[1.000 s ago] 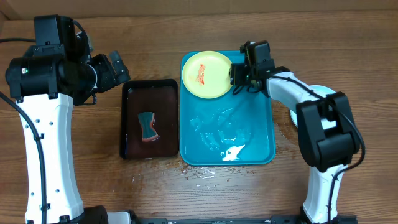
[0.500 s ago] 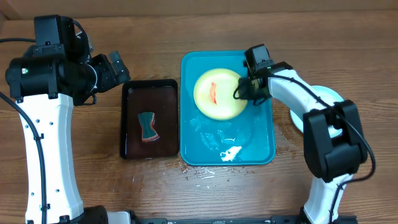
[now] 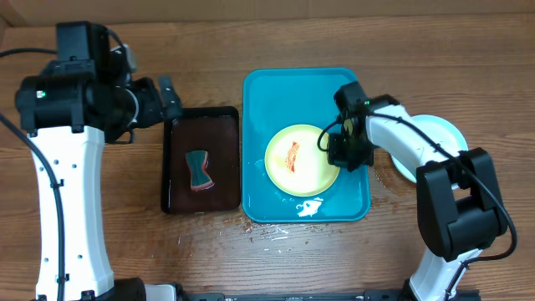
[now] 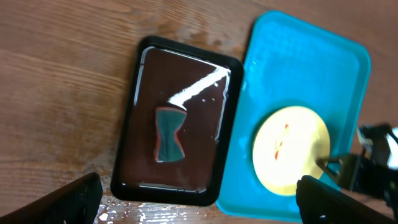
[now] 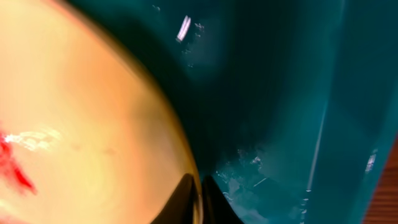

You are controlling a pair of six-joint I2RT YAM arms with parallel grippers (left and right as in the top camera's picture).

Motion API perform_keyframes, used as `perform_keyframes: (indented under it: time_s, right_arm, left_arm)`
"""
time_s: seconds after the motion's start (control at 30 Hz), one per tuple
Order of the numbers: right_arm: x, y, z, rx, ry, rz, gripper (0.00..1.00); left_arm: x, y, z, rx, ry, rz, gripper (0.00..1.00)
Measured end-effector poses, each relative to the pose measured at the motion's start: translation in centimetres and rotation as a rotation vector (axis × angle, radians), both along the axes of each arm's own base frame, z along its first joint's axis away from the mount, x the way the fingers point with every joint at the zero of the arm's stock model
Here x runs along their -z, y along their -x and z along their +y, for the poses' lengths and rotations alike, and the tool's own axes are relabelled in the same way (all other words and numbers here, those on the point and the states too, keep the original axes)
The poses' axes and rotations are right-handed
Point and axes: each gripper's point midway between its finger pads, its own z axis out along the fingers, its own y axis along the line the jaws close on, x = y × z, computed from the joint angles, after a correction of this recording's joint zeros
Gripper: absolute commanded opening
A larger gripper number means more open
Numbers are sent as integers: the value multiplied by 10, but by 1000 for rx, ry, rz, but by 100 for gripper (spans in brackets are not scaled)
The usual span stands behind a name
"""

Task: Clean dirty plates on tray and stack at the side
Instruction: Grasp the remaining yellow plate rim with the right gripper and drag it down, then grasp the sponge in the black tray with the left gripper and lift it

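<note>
Overhead view. I count two plates. One yellow plate point(image 3: 301, 160), smeared red, lies in the lower half of the single turquoise tray point(image 3: 284, 92). One pale plate point(image 3: 441, 132) sits on the table point(image 3: 376, 251) at right, partly under my right arm. My right gripper point(image 3: 331, 150) is clamped on the yellow plate's right rim. My left gripper point(image 3: 167, 96), upper left, has its fingers point(image 4: 74, 196) wide apart. One black tray point(image 3: 174, 196), centre left, holds one sponge point(image 3: 198, 170).
</note>
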Motion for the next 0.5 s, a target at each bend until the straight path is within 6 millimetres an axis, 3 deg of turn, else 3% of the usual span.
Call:
perform_keyframes:
  time_s: [0.27, 0.37, 0.5]
  right_arm:
    - [-6, 0, 0, 46, -23, -19, 25]
    - [-33, -5, -2, 28, -36, -95, 25]
    - [-87, -6, -4, -4, -68, -237, 25]
  left_arm:
    - [10, 10, -20, 96, -55, 54, 88]
    - [31, 10, -20, 98, -68, 117, 83]
    - [87, 3, -19, 92, -76, 254, 73]
